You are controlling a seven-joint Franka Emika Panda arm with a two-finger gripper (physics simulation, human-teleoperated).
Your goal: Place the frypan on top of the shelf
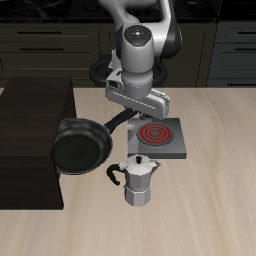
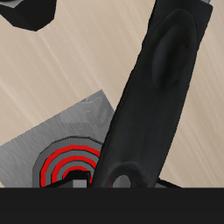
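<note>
The frypan [image 1: 80, 146] is round, glossy and black. It hangs tilted in the air at the shelf's edge, below its flat top. The shelf [image 1: 28, 125] is a large dark box beside the stove. My gripper [image 1: 129, 113] is shut on the far end of the pan's long handle [image 1: 112, 123], above the stove's back edge. In the wrist view the handle [image 2: 156, 101] runs close under the camera, with the stove's red coil [image 2: 73, 164] below it. The fingertips show on either side of the handle.
A small grey stove [image 1: 172, 150] with a red coil stands beside the shelf. A silver moka pot [image 1: 140, 181] stands in front of the stove, close under the pan's rim. Dark cabinets line the back.
</note>
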